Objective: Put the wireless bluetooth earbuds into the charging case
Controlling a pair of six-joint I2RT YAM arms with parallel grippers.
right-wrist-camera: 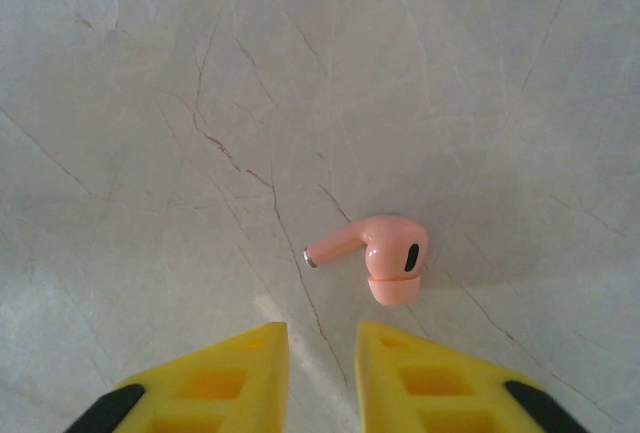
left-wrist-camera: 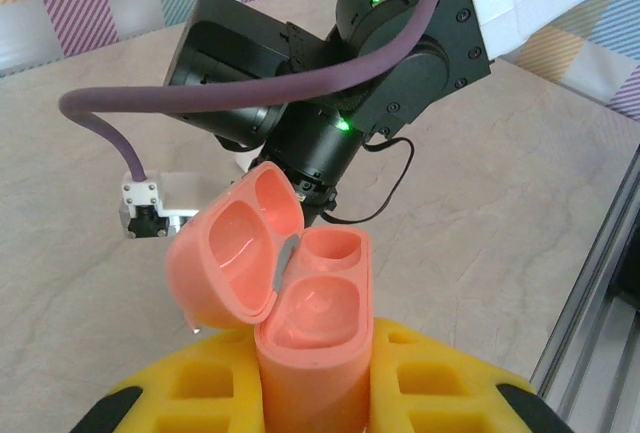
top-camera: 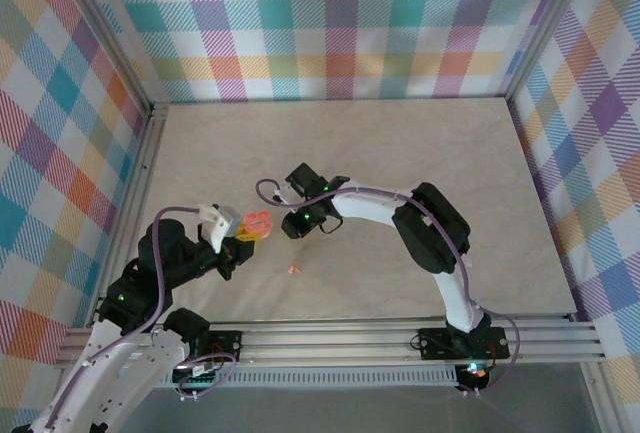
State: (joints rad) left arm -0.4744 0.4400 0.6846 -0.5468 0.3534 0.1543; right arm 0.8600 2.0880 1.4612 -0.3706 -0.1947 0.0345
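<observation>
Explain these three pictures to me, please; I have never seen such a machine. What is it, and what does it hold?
This is a robot: a left arm and a right arm, bolted at the edge of a table. One camera looks down from above; one sits on each wrist. The left end effector, two yellow fingers, grips an open salmon-pink charging case, both sockets empty. The right end effector hangs open above the table, holding nothing. A pink earbud lies just ahead of it.
</observation>
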